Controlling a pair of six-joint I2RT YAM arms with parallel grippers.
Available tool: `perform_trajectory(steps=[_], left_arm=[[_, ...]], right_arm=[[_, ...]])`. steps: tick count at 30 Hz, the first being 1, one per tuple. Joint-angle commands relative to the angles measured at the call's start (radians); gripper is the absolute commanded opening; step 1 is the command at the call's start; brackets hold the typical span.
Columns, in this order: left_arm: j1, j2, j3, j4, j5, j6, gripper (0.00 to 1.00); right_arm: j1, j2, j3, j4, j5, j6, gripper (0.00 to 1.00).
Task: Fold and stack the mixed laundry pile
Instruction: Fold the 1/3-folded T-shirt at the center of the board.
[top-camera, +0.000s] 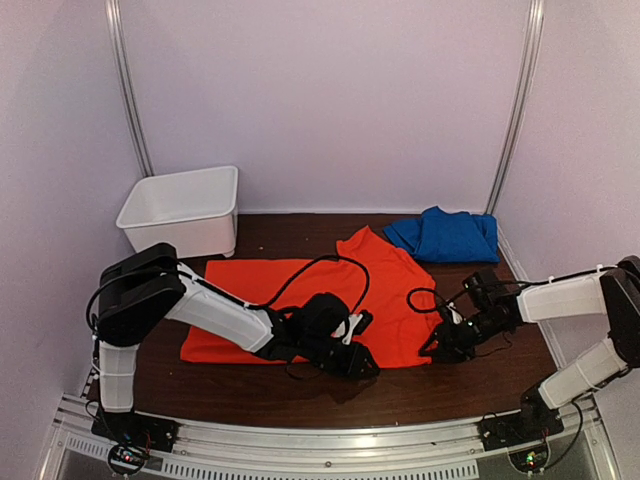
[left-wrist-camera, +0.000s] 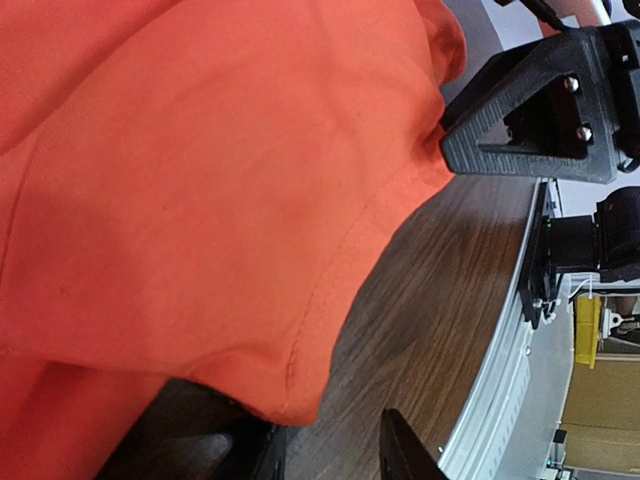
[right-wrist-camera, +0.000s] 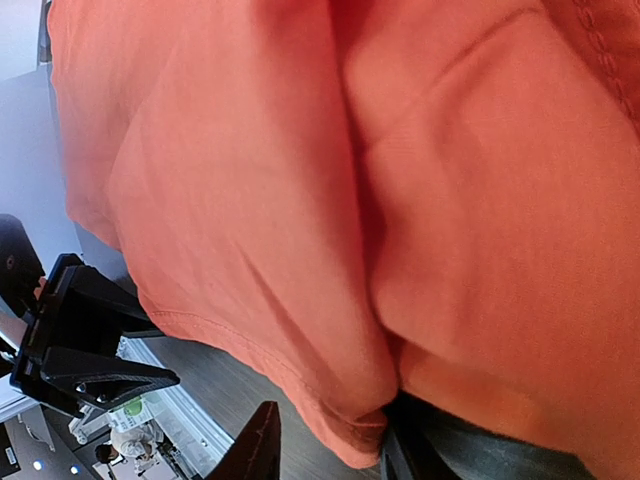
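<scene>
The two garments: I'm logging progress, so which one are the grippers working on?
The orange-red T-shirt, spread mid-table, with the left gripper and right gripper at its near edge. The blue garment lies bunched far right, apart from both.

Orange-red T-shirt (top-camera: 400, 300) matt cloth; table (top-camera: 250, 392) dark wood-grain, perhaps laminate.
</scene>
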Motion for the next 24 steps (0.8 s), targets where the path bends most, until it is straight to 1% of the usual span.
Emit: perform_trajectory(steps=[1, 4, 7, 11, 13, 14, 15, 16, 17, 18, 20, 24], left_arm=[[-0.003, 0.048, -0.009, 0.011, -0.05, -0.052, 0.32], [-0.002, 0.057, -0.006, 0.0, -0.06, -0.074, 0.28], [-0.003, 0.059, -0.006, -0.018, -0.067, -0.084, 0.3], [-0.003, 0.071, 0.023, -0.062, -0.084, -0.086, 0.32], [-0.002, 0.084, 0.046, -0.091, -0.088, -0.085, 0.3], [-0.003, 0.085, 0.046, -0.091, -0.088, -0.088, 0.26], [-0.003, 0.084, 0.047, -0.088, -0.089, -0.087, 0.19], [-0.003, 0.079, 0.055, -0.095, -0.094, -0.08, 0.1], [-0.003, 0.073, 0.066, -0.108, -0.101, -0.062, 0.04], [-0.004, 0.061, 0.074, -0.118, -0.104, -0.049, 0.0], [-0.005, 0.031, 0.092, -0.143, -0.122, -0.008, 0.0], [-0.001, -0.043, 0.131, -0.221, -0.162, 0.069, 0.0]], right_arm=[[0.014, 0.014, -0.046, 0.01, 0.057, 0.018, 0.33], [0.014, 0.033, -0.047, -0.006, 0.072, 0.007, 0.31], [0.014, 0.028, -0.05, -0.053, 0.11, -0.004, 0.38], [0.014, 0.011, -0.052, -0.074, 0.143, -0.004, 0.38], [0.014, 0.019, -0.045, -0.074, 0.137, -0.007, 0.31], [0.014, 0.021, -0.043, -0.075, 0.135, -0.009, 0.25], [0.014, 0.02, -0.036, -0.08, 0.132, -0.013, 0.18], [0.014, 0.016, -0.029, -0.088, 0.128, -0.019, 0.13], [0.014, 0.009, -0.017, -0.105, 0.124, -0.024, 0.09], [0.014, -0.008, -0.004, -0.12, 0.12, -0.028, 0.05], [0.014, -0.043, 0.03, -0.151, 0.108, -0.032, 0.0], [0.014, -0.078, 0.125, -0.225, 0.1, -0.045, 0.0]])
